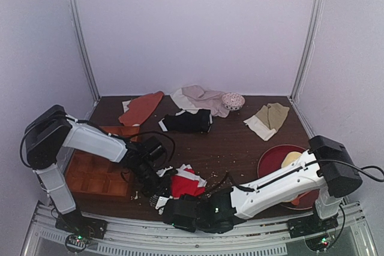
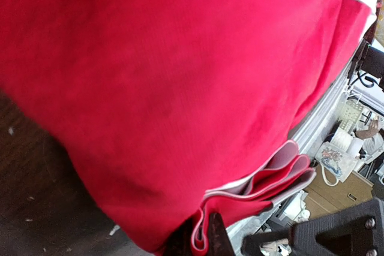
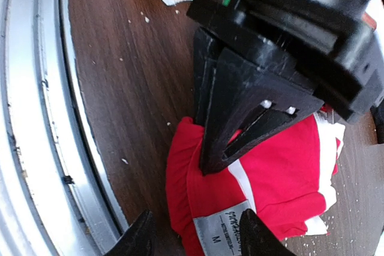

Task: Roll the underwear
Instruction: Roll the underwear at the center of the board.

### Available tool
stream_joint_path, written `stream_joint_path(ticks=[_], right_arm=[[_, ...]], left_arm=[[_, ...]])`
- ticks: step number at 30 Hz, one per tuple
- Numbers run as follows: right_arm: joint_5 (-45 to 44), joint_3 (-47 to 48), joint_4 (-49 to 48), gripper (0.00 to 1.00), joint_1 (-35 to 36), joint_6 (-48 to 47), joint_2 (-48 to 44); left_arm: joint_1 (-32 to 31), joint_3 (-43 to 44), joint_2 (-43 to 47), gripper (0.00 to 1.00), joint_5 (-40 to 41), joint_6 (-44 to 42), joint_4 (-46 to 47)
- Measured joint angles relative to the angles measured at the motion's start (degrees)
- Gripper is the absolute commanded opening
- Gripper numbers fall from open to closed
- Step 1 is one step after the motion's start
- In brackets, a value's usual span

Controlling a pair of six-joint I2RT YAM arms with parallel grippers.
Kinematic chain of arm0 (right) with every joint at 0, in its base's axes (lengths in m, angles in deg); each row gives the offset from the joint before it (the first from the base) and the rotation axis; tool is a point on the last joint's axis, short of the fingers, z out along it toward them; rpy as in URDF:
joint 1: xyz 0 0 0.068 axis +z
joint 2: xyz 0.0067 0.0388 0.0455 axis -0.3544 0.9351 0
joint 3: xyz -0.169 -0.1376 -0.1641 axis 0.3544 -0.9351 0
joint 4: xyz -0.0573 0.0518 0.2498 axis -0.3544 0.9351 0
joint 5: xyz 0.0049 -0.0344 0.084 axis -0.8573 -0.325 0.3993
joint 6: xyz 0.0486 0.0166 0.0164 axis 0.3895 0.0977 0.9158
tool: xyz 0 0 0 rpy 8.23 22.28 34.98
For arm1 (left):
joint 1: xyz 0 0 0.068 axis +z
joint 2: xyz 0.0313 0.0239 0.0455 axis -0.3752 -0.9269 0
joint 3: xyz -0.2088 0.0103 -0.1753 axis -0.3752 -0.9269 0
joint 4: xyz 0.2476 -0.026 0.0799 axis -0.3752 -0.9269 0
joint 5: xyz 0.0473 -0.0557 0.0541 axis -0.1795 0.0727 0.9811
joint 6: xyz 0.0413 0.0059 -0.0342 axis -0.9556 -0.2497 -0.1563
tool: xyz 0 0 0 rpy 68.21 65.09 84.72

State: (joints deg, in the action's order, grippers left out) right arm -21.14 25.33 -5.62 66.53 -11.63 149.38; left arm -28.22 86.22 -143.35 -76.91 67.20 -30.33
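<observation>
Gaping partly at the near edge of the table [image 1: 240, 145], the right pincer [image 3: 197, 219] straddles the size label of the underwear [image 3: 282, 178], gripping nothing; just beyond, the left pincer [image 2: 203, 241] is clamped tight on its bunched red folds; black briefs [image 1: 189, 121] and a tan garment [image 1: 270, 117] lie farther back, well apart.

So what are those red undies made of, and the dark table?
The bright red white-striped underwear looks like soft, matte knit cloth: it folds and creases, with a sewn-in label. The dark brown table shows wood grain, maybe only laminate, faintly shiny.
</observation>
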Motion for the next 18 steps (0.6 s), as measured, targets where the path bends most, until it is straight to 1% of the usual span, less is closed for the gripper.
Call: stream_joint_path(ticks=[6,18], right_arm=[[-3.1,0.6,1.8,0.49,0.0,-2.8,3.9],[-7.3,2.9,3.5,0.51,0.3,-4.3,6.5]], left_arm=[[0.0,0.2,-0.2,0.0,-0.1,0.0,-0.3],[0.0,0.8,-0.6,0.0,-0.2,-0.4,-1.1]])
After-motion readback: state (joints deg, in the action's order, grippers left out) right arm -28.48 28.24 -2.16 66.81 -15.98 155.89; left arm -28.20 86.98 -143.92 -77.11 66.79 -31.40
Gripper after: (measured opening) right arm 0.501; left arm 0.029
